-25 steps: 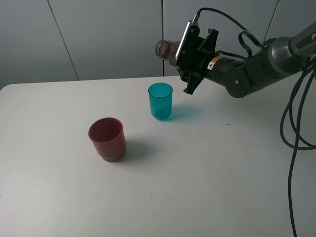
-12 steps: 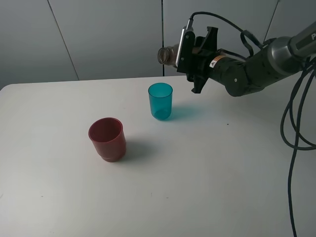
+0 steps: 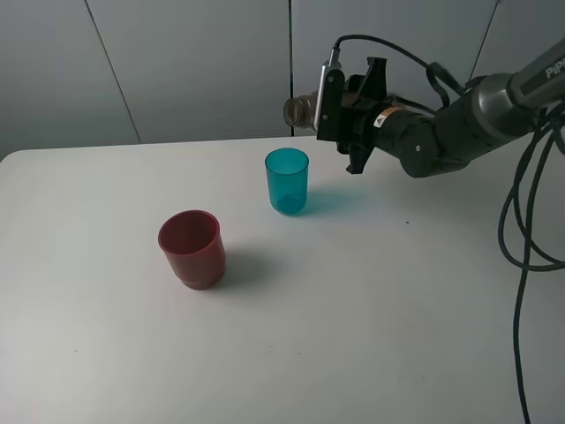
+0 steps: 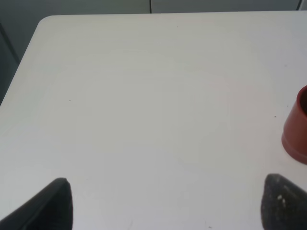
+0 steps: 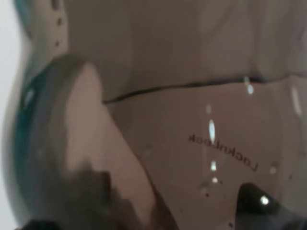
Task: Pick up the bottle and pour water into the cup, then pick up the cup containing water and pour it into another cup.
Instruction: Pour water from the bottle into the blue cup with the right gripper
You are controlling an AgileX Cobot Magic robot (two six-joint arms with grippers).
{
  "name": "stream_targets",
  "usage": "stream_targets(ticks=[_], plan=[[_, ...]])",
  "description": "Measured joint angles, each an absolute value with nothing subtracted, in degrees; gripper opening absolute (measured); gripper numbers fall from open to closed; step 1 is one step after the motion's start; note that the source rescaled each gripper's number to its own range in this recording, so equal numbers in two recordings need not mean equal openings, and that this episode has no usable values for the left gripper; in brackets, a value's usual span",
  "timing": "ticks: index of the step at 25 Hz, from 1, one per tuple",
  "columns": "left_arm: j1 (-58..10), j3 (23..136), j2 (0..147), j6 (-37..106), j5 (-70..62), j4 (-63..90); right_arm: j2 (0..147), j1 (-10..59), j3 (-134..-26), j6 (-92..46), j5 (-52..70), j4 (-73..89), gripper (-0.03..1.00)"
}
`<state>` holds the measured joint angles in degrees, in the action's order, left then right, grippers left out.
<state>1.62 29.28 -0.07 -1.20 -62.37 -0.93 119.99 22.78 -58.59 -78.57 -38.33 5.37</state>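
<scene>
Compared with the earlier frames, the right gripper [image 3: 330,99] has been turned nearer to level and the mouth of the bottle [image 3: 300,109] has been brought slightly lower, while both cups are left where they stood. The bottle is held off the table [image 3: 371,318], lying roughly horizontal, with its open neck directed toward the left side of the exterior high view; the right claw is closed around its body, so that only the neck and shoulder are seen beyond the fingers. The mouth is placed above and a little behind the rim of the teal cup [image 3: 287,181], without contact. In the right wrist view the frame is filled by the smoky translucent wall of the bottle [image 5: 192,120], on which faint printed lettering is seen. The teal cup is stood upright near the middle of the table, and the red cup [image 3: 191,248] is stood upright nearer the front and to the left, well apart from it. In the left wrist view the left gripper [image 4: 170,206] is shown with its fingertips [image 4: 57,203] spread wide and nothing held between them; the red cup [image 4: 296,127] is cut off by the frame edge.
</scene>
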Motion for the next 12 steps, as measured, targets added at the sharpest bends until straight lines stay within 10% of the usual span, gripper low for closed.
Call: stream_targets(ticks=[12], plan=[[1.6,29.3,-0.1,-1.2,-62.4,-0.9,122.1,22.8,-58.6,-80.3,-38.7,5.5,0.01]])
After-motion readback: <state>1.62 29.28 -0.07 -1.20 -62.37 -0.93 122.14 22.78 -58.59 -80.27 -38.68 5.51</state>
